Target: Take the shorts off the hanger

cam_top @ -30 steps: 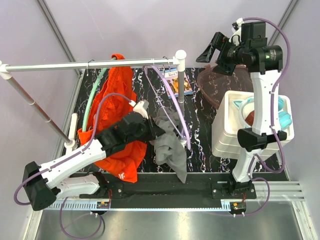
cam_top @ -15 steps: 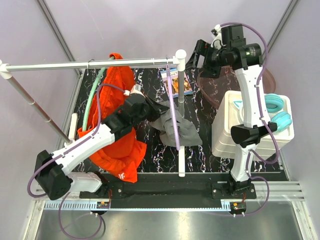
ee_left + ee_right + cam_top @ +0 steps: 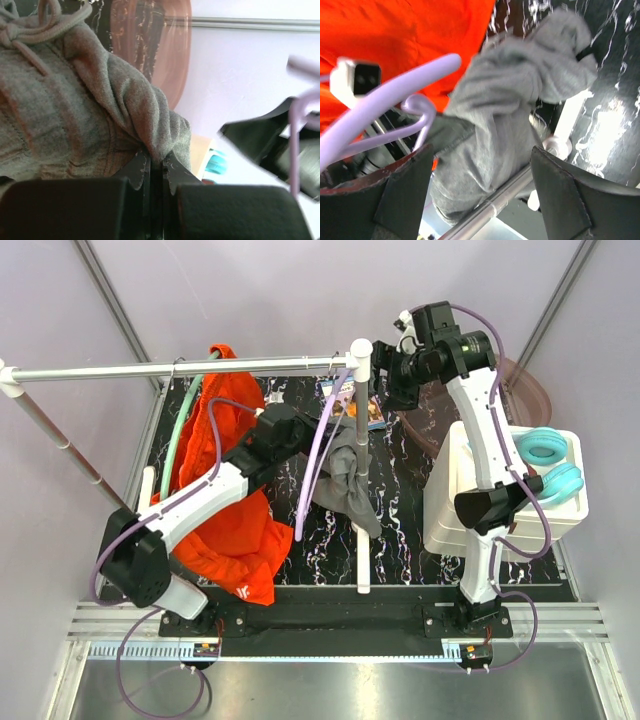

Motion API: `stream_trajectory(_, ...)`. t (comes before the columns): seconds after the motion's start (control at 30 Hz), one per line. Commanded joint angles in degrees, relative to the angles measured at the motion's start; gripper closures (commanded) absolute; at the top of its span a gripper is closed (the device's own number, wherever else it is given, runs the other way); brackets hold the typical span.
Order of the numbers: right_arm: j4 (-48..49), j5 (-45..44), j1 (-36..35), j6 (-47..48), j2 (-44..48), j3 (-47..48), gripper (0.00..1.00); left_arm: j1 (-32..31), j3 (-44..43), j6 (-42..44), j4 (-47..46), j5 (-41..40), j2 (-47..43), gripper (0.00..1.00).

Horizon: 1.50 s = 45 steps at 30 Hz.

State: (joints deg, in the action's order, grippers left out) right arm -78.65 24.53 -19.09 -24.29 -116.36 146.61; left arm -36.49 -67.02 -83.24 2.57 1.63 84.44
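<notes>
The grey shorts (image 3: 350,485) hang bunched beside the white rack post. My left gripper (image 3: 320,438) is shut on a fold of them near the waistband (image 3: 156,159); the grey cloth (image 3: 75,110) and its drawstring (image 3: 40,25) fill the left wrist view. A purple hanger (image 3: 318,450) slants down beside the shorts; I cannot tell whether they still hang on it. The orange-red shorts (image 3: 228,525) hang on a green hanger (image 3: 180,440) to the left. My right gripper (image 3: 386,373) is open and empty by the rail's right end, with the grey shorts (image 3: 505,115) and the purple hanger (image 3: 395,95) in front of it (image 3: 481,150).
The metal rail (image 3: 180,368) crosses the back and rests on a white post (image 3: 360,490). A white bin (image 3: 450,500) with teal headphones (image 3: 545,455) stands at the right, with a brown bowl (image 3: 525,390) behind it. A printed packet (image 3: 368,408) lies on the black mat.
My left gripper has moved up and back with the grey shorts. My right arm has swung left to the rail's end. The purple hanger has swung to the left.
</notes>
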Motion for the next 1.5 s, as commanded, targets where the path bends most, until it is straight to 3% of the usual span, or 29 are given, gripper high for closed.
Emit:
stream_trajectory(0.0,-4.8,1.9,-1.6,1.1,1.0,-4.7,0.13,2.6,-3.8,-4.0,-12.6,5.4,1.4,1.0)
stream_trajectory(0.4,5.4,7.1,-2.7,-3.1,5.5,-17.7,0.15,3.4,-5.7,-9.5,-20.0,11.7,5.3,1.0)
stream_trajectory(0.5,9.9,9.0,-2.7,-5.5,7.5,-22.0,0.31,3.4,-6.9,-9.4,-19.8,12.9,6.0,1.0)
stream_trajectory(0.53,11.5,8.8,-2.7,-5.9,8.4,-22.8,0.42,3.4,-7.2,-8.4,-19.6,12.9,6.0,1.0)
stream_trajectory(0.57,11.8,8.1,-2.7,-6.5,8.7,-23.2,0.64,3.4,-7.2,-7.8,-19.1,12.9,5.7,1.0)
stream_trajectory(0.63,12.0,5.9,-2.7,-7.0,9.3,-23.4,0.81,3.4,-6.9,-6.4,-16.8,12.3,5.1,1.0)
stream_trajectory(0.67,11.9,5.2,-2.5,-7.3,9.5,-23.2,0.97,3.4,-6.8,-5.7,-16.4,12.1,4.4,0.92)
stream_trajectory(0.7,11.9,4.4,-2.4,-7.4,9.5,-22.4,1.0,3.4,-6.8,-5.1,-13.8,12.0,4.1,0.85)
stream_trajectory(0.77,10.3,0.8,-1.7,-7.9,9.4,-21.0,1.0,3.4,-7.4,-2.0,-10.7,11.6,2.8,0.7)
stream_trajectory(0.8,9.7,-0.5,-0.7,-7.9,9.3,-19.2,1.0,3.4,-7.8,-0.8,-7.5,11.6,2.3,0.57)
stream_trajectory(0.9,5.6,-5.9,2.0,-7.3,8.8,-14.4,1.0,3.3,-6.8,3.3,-3.5,10.8,-0.7,0.43)
stream_trajectory(1.17,1.3,-12.7,8.8,-3.2,5.5,2.2,1.0,-0.2,3.3,6.9,-2.7,13.0,-12.4,0.38)
stream_trajectory(1.47,6.9,-12.2,15.6,-4.8,2.8,9.8,1.0,-1.7,2.4,17.7,9.1,17.7,-24.9,0.36)
